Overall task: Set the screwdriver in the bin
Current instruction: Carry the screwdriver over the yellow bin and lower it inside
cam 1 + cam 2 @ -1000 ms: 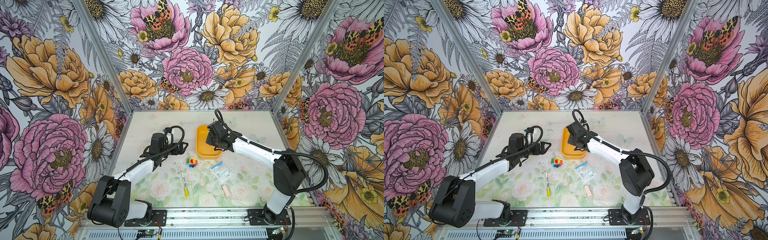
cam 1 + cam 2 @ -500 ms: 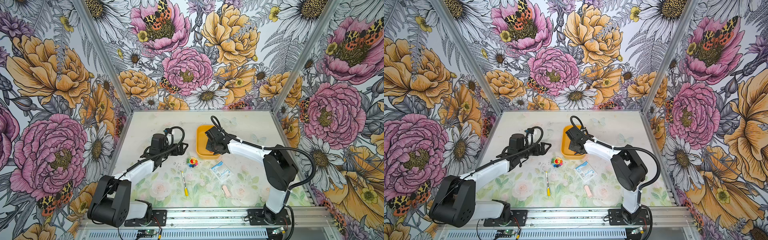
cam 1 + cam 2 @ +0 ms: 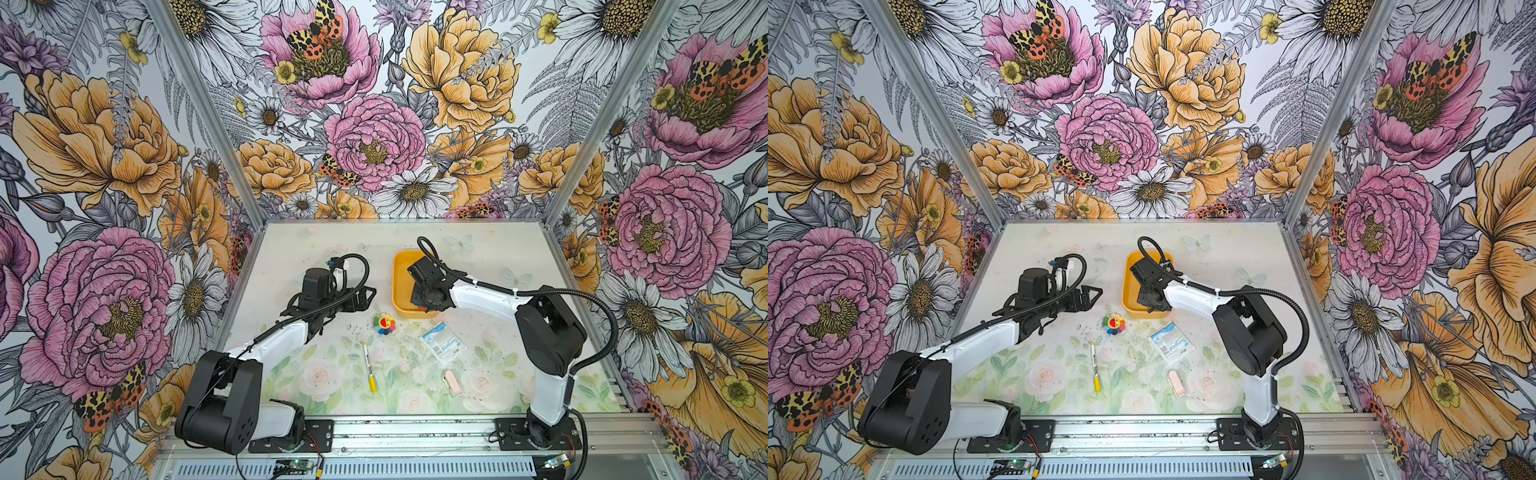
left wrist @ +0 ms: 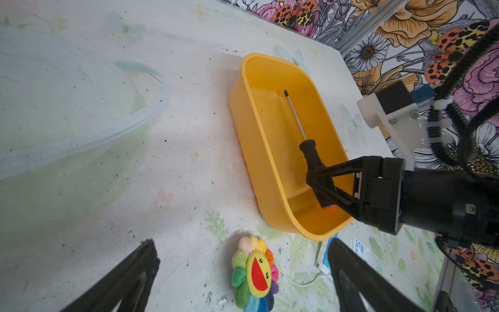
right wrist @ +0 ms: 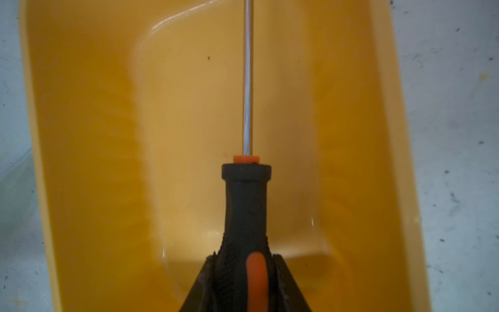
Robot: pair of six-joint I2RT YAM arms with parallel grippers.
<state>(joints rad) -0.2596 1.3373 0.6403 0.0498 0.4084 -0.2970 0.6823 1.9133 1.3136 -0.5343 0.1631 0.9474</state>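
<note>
The screwdriver (image 4: 313, 159), black handle with orange end and thin metal shaft, is inside the yellow-orange bin (image 4: 259, 151). Its shaft runs lengthwise along the bin, and the tip is low by the bin floor. My right gripper (image 4: 314, 175) is shut on the handle, reaching down into the bin's near end. The right wrist view shows the handle (image 5: 247, 205) clamped between the jaws above the bin (image 5: 81, 135). In both top views the right gripper (image 3: 419, 299) (image 3: 1152, 303) covers the screwdriver. My left gripper (image 3: 365, 297) (image 4: 241, 243) is open and holds nothing, left of the bin (image 3: 401, 282) (image 3: 1130, 286).
A rainbow flower plush (image 3: 383, 324) (image 4: 255, 272) lies just in front of the bin. Nearer the front lie a white pen with a yellow cap (image 3: 369, 365), a blue-and-white packet (image 3: 442, 344) and a small pink item (image 3: 452, 382).
My right gripper has come down into the bin with the screwdriver and drawn toward its near end. The right arm has folded lower. The left arm has not moved.
</note>
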